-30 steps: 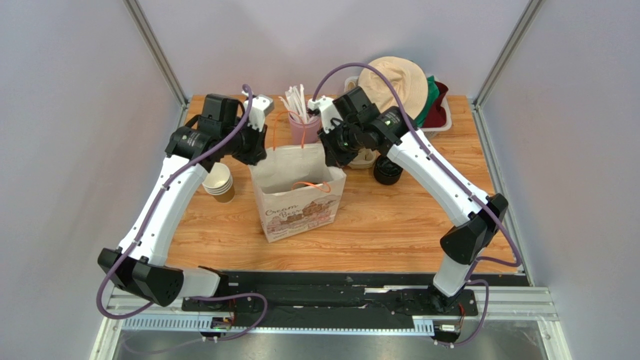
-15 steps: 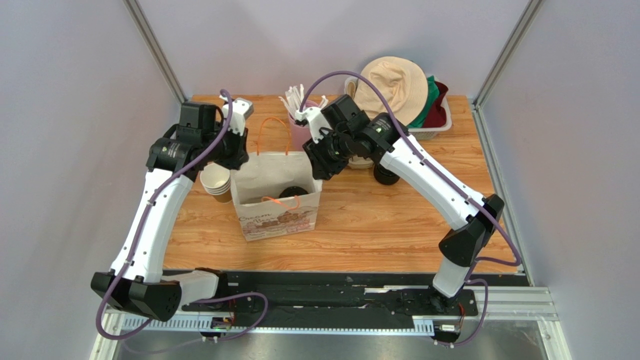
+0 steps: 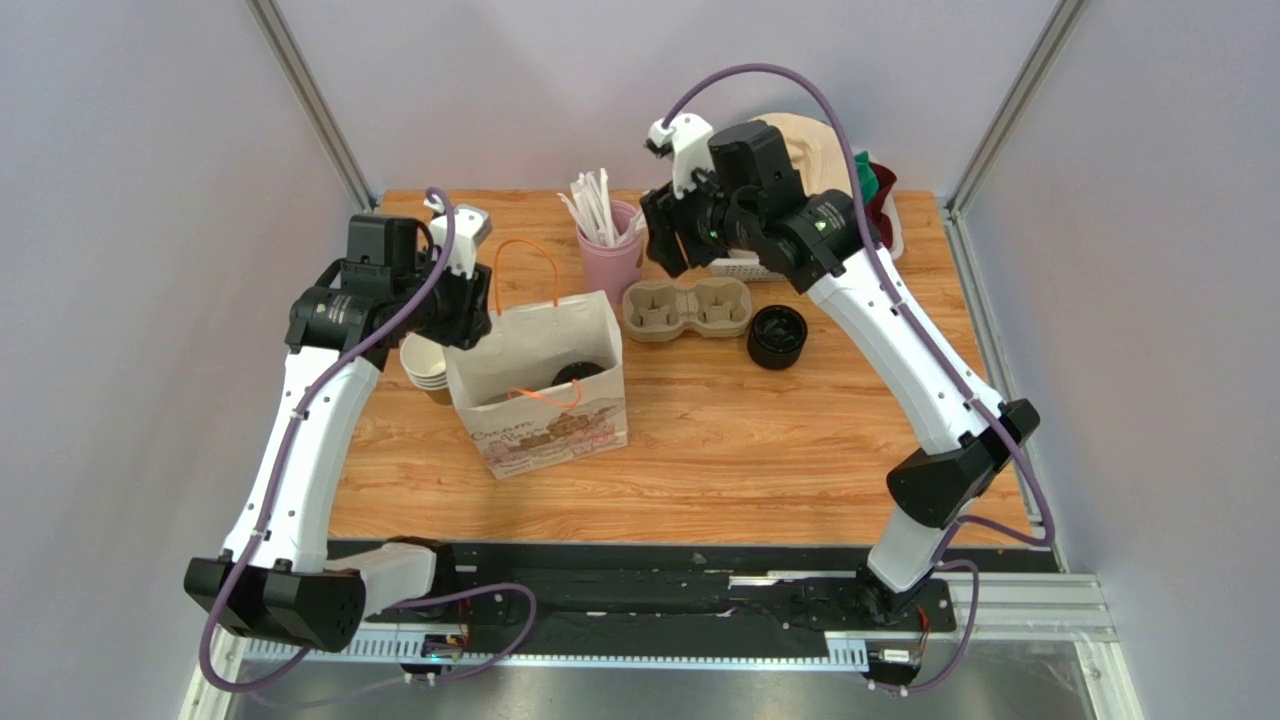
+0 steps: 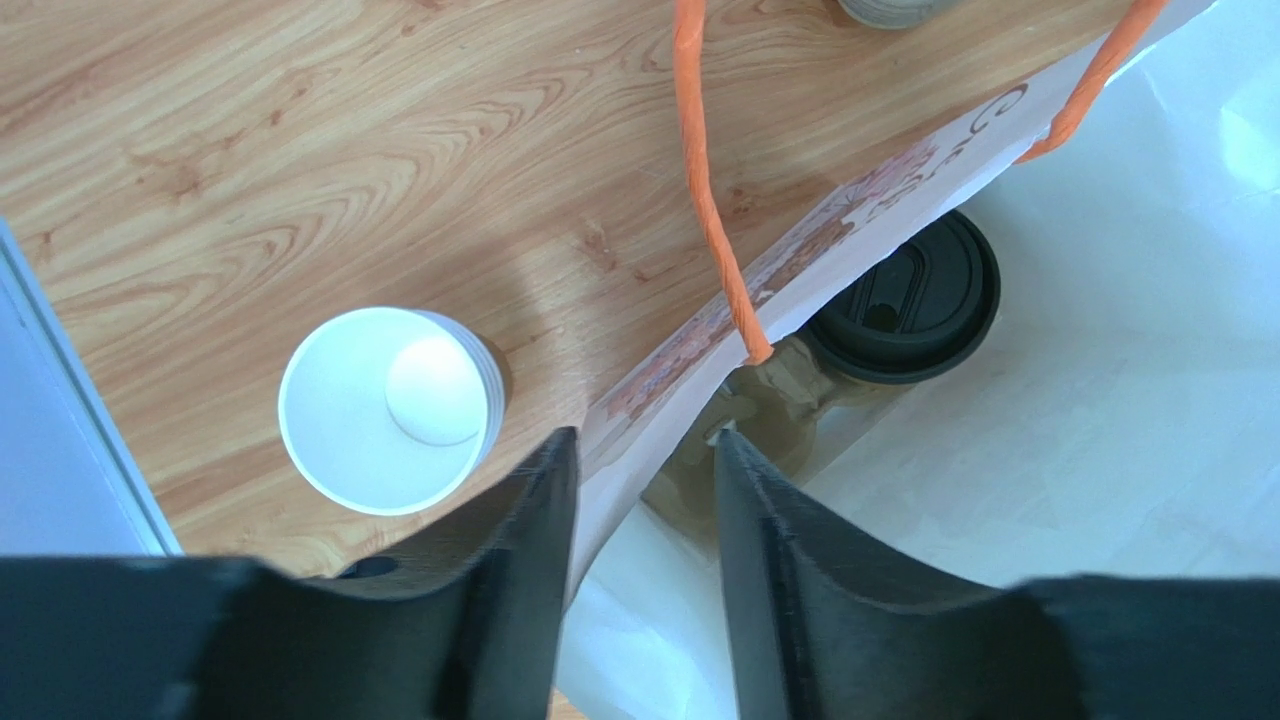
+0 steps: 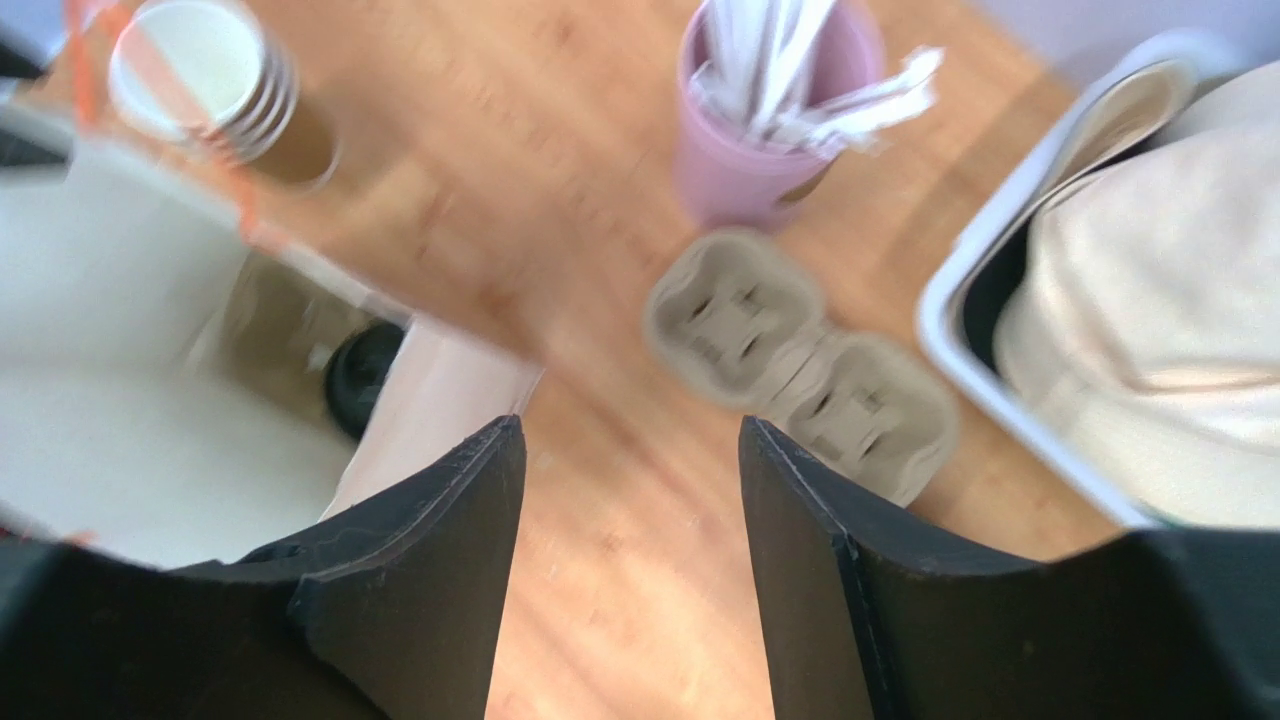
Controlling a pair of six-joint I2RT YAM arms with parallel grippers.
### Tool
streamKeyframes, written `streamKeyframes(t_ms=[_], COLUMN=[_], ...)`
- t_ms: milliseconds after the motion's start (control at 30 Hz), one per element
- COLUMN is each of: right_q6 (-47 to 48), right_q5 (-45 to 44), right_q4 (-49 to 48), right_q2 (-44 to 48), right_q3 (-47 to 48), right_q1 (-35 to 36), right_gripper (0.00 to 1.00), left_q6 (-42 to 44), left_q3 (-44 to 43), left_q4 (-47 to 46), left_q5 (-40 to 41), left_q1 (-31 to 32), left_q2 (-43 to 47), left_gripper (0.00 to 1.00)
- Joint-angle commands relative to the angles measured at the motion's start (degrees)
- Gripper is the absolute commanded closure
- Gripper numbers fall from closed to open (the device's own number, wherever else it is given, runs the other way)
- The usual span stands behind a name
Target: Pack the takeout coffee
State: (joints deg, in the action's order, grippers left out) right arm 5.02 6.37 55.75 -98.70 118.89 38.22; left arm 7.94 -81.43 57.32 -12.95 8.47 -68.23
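Coffee cup with its round glossy black lid sits down inside the white paper bag, with a bit of its brown paper side showing. Left gripper has its fingers spread, straddling the bag's thin rim without pinching it. Right gripper is spread too, nothing between the fingers, up over the molded pulp carrier and wood-grain table.

Script print on paper bag, unreadable
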Motion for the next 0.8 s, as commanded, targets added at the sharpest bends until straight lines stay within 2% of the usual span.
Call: streamKeyframes(t_ms=[0,67,267,467,700,767], right_q6=[0.8,-0.6,-2.6,-2.5,-2.7,-2.2], right_q5=[-5.6,-6.2,-3.4,-8.2,-7.3,-9.4], right_q4=[-16.7,-19.5,-22.7,-24.3,-24.4,-24.2], right_q2=[-3.9,-6.1,-16.3,-21.4,-23.3,-24.3], right_q3=[-0.8,-0.9,5.4,8.4,10.7,12.2], right_q1=[-1.6,-2.4,-2.6,-2.5,-2.5,-2.4], right_gripper=[0.44,0.47,0.52,0.49,0.47,0.47], left_q6=[0.4,0.3,0.1,0.7,0.5,0.4], left_q3=[0.0,-0.1,-1.0,0.1,2.4,2.7], left_q4=[-2.5,-2.6,-2.0,-2.6,-4.0,-4.1], left_q5=[-0.1,0.0,-0.3,0.9,-0.3,-0.5], left_q1=[-0.6,-0.6,-0.5,-0.6,-2.6,-3.0], left_q2=[1.9,2.0,2.5,4.7,6.3,6.5], left_gripper=[0.46,0.40,0.38,0.38,0.38,0.38])
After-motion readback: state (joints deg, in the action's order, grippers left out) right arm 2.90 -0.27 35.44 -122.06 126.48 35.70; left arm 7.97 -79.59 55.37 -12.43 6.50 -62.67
